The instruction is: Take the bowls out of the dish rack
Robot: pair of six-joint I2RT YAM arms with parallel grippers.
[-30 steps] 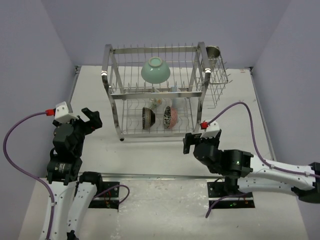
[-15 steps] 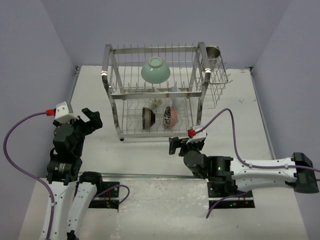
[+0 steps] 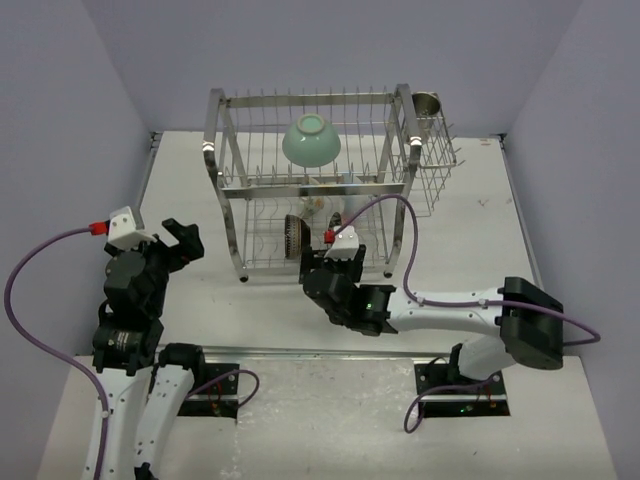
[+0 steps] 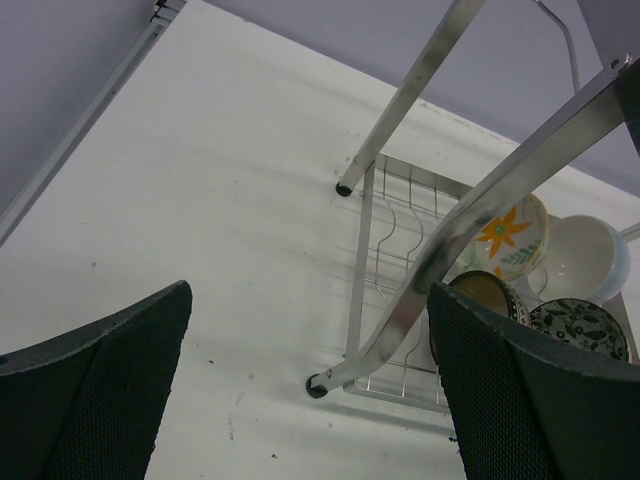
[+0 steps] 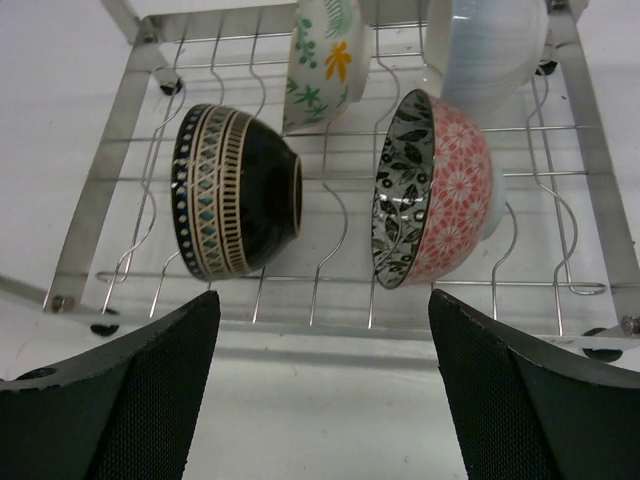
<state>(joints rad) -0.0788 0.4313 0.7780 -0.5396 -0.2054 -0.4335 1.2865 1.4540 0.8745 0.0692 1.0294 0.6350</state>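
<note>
The dish rack [image 3: 230,190] stands at the back middle of the table. A mint-green bowl [image 3: 311,138] lies on its top tier. On the lower tier stand a dark brown striped bowl [image 5: 235,190], a pinkish patterned bowl [image 5: 440,190], a white bowl with yellow flowers [image 5: 325,60] and a pale bluish-white bowl [image 5: 490,45]. My right gripper [image 5: 320,310] is open and empty, just in front of the lower tier [image 3: 330,258], facing the gap between the striped and pinkish bowls. My left gripper [image 4: 308,300] [image 3: 180,238] is open and empty, left of the rack.
A steel cup [image 3: 427,103] sits in the wire side basket [image 3: 432,150] on the rack's right end. The rack's front left leg [image 4: 470,220] crosses the left wrist view. Side walls stand left and right of the table.
My right arm has swung left and forward, from the table right of the rack to the front of the lower tier. The left arm has barely moved.
</note>
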